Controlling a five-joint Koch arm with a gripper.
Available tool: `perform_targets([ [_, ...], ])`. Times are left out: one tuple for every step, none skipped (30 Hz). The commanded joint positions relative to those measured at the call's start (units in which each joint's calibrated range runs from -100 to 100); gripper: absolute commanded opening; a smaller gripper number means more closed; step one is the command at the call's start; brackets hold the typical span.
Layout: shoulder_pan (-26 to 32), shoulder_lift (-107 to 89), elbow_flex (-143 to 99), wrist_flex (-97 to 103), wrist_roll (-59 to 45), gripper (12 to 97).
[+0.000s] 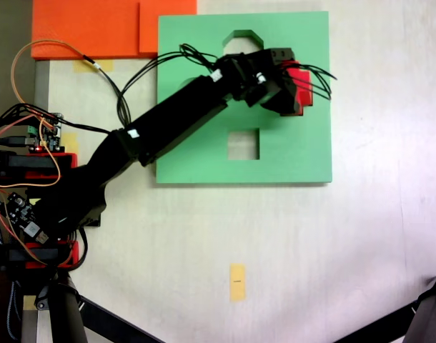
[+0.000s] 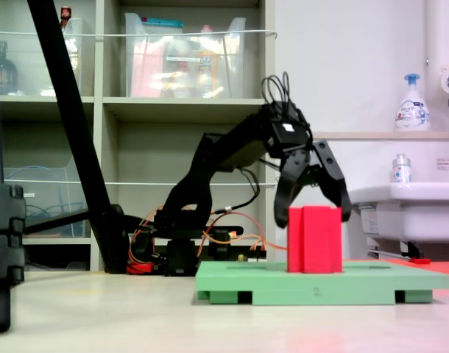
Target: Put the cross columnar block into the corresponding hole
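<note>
The red cross columnar block (image 2: 313,239) stands upright on the green foam board (image 2: 372,279), apparently seated in the corresponding hole. The gripper (image 2: 313,209) hangs over its top, jaws spread to either side, not pinching. Release looks underway, leaving a straight lift clear; the board's edge reads "2".

A laboratory or hobby workroom with a washing corner. In a fixed view, open shelving (image 2: 136,103) at the far left carries clear plastic storage bins (image 2: 184,59); at the far right a white sink (image 2: 405,202) stands below a ledge with a pump soap bottle (image 2: 412,104). In both fixed views, loose wiring (image 2: 210,228) and bare circuit boards (image 1: 39,132) sit at the arm's base on the pale worktop (image 1: 311,250).
</note>
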Motion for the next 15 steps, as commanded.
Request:
perform_targets([
  [-0.3, -0.6, 4.8, 5.5, -0.3, 36.6],
  [-0.3, 0.1, 4.8, 5.5, -0.3, 36.6],
  [-0.3, 0.6, 4.8, 5.5, -0.3, 36.6],
  [-0.3, 1.2, 4.8, 5.5, -0.3, 36.6],
  [-0.2, 1.7, 4.8, 5.6, -0.3, 36.7],
  [-0.2, 2.6, 4.8, 5.5, -0.3, 36.6],
  [-0.2, 3.4, 4.8, 5.6, -0.3, 36.7],
  [-0.2, 4.3, 4.8, 5.6, -0.3, 36.6],
  [-0.1, 5.5, 4.8, 5.6, -0.3, 36.6],
  [-0.1, 6.4, 4.8, 5.6, -0.3, 36.6],
  [-0.1, 7.1, 4.8, 5.6, -0.2, 36.7],
  [-0.1, 7.8, 4.8, 5.6, -0.2, 36.8],
  [-0.1, 8.3, 4.8, 5.6, -0.2, 41.6],
  [-0.1, 8.3, 4.8, 5.6, -0.2, 48.5],
  [0.0, 8.3, 4.8, 5.5, -0.3, 53.9],
])
